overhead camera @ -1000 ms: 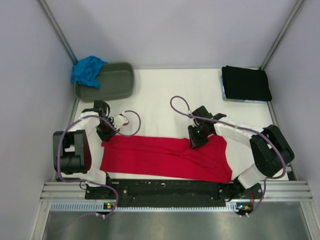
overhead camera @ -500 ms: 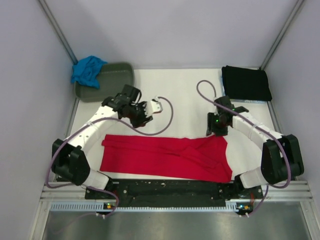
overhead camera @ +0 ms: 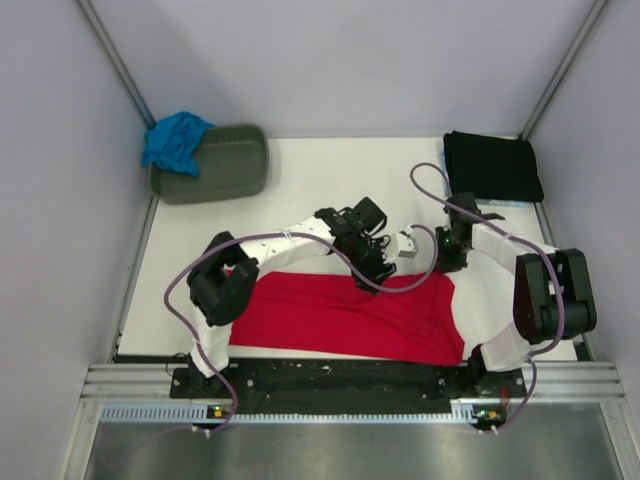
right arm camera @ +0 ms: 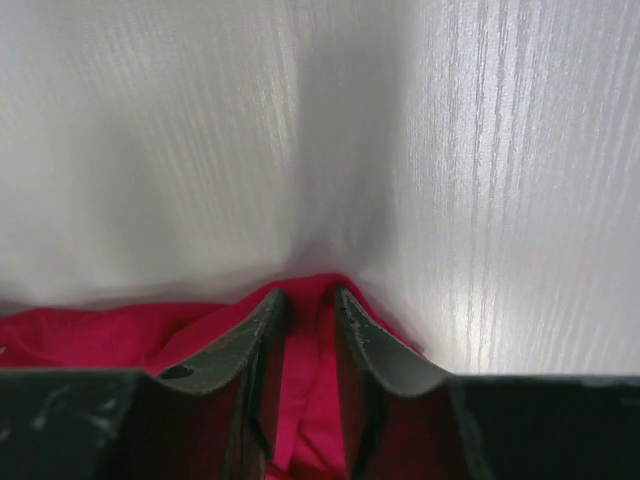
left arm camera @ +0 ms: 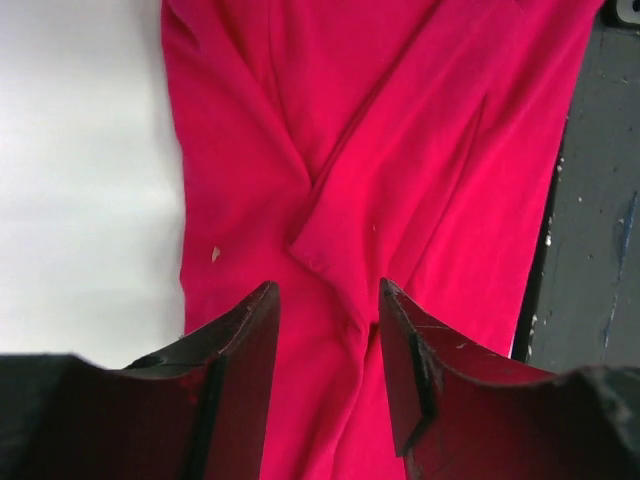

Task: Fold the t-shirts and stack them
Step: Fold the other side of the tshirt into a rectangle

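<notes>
The red t-shirt [overhead camera: 330,318] lies folded into a long strip along the near edge of the white table [overhead camera: 330,180]. My left gripper [overhead camera: 382,265] reaches across over its right half. In the left wrist view that gripper [left arm camera: 325,300] stands open above the creased red t-shirt [left arm camera: 380,150], with nothing pinched. My right gripper [overhead camera: 445,262] is at the shirt's far right corner. Its jaws [right arm camera: 311,295] are nearly together with red t-shirt [right arm camera: 120,330] cloth between them. The black t-shirt [overhead camera: 493,167] lies folded at the back right. The turquoise t-shirt [overhead camera: 175,140] hangs crumpled over the tub.
A grey-green oval tub [overhead camera: 220,165] stands at the back left. A black rail [overhead camera: 340,375] runs along the table's near edge, also seen in the left wrist view as the rail [left arm camera: 595,250]. Walls close in the left, the right and the back.
My left arm has swung from the shirt's left end across to its right half, and its jaws have opened. My right gripper has moved out to the far right corner and closed on the cloth.
</notes>
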`<state>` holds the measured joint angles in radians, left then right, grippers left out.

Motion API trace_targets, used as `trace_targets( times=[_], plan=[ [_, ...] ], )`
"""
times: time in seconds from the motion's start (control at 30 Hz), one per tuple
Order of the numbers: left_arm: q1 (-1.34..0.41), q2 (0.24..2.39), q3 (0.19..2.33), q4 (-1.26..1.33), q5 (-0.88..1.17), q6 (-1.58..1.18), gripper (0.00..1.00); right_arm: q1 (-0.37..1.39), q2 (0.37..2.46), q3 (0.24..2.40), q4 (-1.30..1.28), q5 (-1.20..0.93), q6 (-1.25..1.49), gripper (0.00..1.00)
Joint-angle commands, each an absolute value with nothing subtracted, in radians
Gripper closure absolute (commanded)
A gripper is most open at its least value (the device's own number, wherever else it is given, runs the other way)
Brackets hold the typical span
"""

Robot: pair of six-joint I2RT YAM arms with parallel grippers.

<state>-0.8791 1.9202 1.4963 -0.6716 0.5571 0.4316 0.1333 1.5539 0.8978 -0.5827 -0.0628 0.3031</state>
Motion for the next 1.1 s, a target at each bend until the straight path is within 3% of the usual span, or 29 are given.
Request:
trace_targets(
  times=[0.0,0.2,0.47,0.6,0.8,1.07],
  plan=[
    [-0.905,1.974,1.581,-0.607,0.591,0.337,0.53,0.118,1.581,0.89,-0.529,-0.064,0.298,0.79],
    [-0.917,2.04,1.611,-0.637,0.617,0.359,0.57,0.084,1.618,0.894,-0.52,-0.058,0.313,0.96],
    [-0.939,2.102,1.601,-0.609,0.568,0.371,0.57,0.081,1.629,0.905,-0.502,-0.094,0.318,1.0],
    [-0.939,2.112,1.6,-0.594,0.525,0.394,0.64,0.081,1.628,0.9,-0.502,-0.092,0.314,1.0],
    [-0.939,2.102,1.603,-0.618,0.554,0.406,1.0,0.08,1.628,0.905,-0.502,-0.086,0.313,1.0],
    [-0.94,1.996,1.533,-0.641,0.606,0.472,1.0,0.077,1.621,0.904,-0.502,-0.089,0.31,1.0]
  ],
)
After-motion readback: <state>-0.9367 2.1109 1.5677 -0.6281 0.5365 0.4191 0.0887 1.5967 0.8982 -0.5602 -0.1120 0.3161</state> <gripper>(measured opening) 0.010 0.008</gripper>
